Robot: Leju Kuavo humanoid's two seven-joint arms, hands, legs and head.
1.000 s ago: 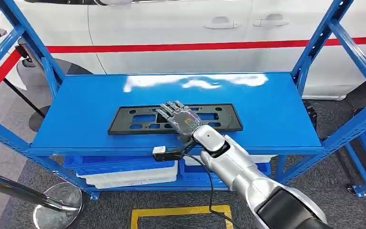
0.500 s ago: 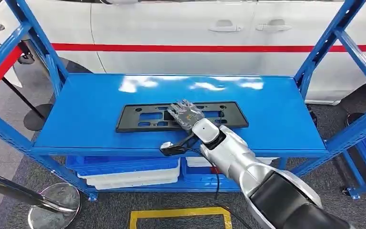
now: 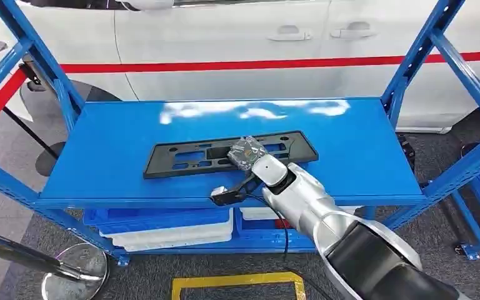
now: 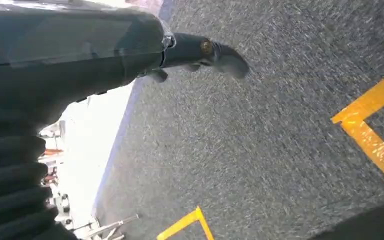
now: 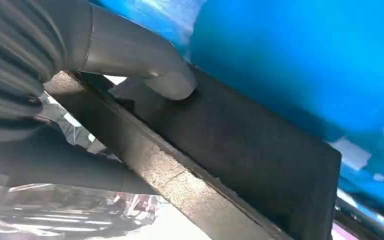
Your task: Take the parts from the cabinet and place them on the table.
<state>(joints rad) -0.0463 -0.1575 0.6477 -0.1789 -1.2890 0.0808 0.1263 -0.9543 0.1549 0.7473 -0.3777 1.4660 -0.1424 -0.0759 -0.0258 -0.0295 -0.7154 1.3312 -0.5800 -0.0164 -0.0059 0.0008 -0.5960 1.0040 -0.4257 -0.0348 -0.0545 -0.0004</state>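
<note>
Right hand (image 3: 247, 152) curled over plate (image 3: 181, 157) mid-shelf (image 3: 119, 137), near front edge. Wrist view: fingers (image 5: 135, 60) on top, thumb (image 5: 65, 170) beneath, gripping.

One black plate frame (image 3: 225, 153); two blue bins (image 3: 156, 215); one car (image 3: 256, 37)

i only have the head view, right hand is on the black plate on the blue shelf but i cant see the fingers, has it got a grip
Observer: Yes. In the right wrist view the right hand's thumb presses on the underside of the black plate.
Operator: and the other fingers
Observer: A dark finger lies over the plate's near edge, so the plate is pinched between it and the thumb.
Operator: where is the left hand
Observer: The left wrist view looks down at grey carpet with yellow floor tape; the left hand shows at the edge, its state unclear.
</note>
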